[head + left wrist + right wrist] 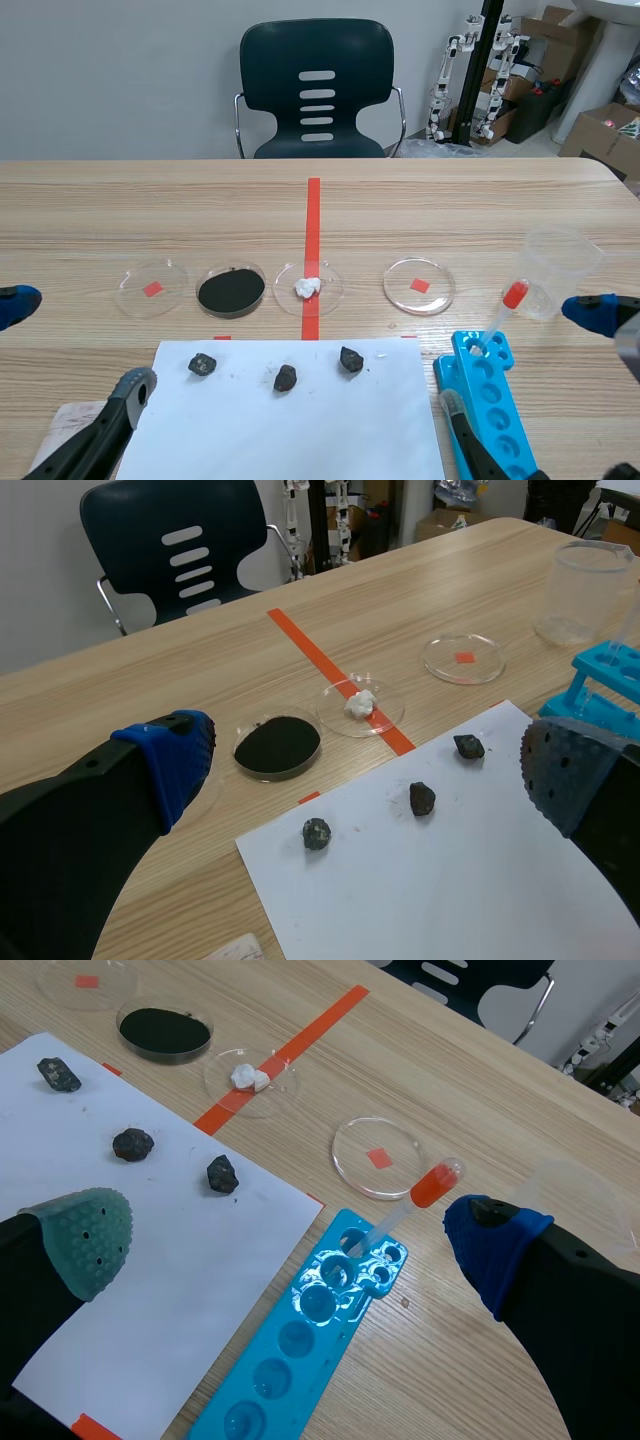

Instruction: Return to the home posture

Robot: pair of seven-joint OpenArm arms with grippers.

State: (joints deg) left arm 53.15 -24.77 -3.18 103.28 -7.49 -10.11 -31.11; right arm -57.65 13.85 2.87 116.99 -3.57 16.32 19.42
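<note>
Both arms are cut off by the picture edges in the scene view, so little more than the finger ends show. The left hand (370,770) stands wide, with nothing between its fingers (175,760). It sits well above the counter (100,210) at the far left corner of the white sheet (300,420): one finger is at that corner, the other well out to the sheet's left. The right hand (290,1245) is just as wide and empty, off the sheet's right edge, its fingers on either side of the blue well tray (490,400). Each hand has thick black fingers, one tipped with a blue dotted pad and one with a greyish pad.

The sheet's near edge is out of frame. A pale patch (60,420) by the left finger, beside the sheet, is too cut off to identify. Three dark stones (286,377) lie in a row on the sheet's far part. Beyond its far edge stand a dish of black powder (231,291) and a dish holding a white lump (308,288). A red-bulbed pipette (500,318) leans in the tray's far end. A clear beaker (560,270), faint in the right wrist view, stands past the sheet's far right corner.
</note>
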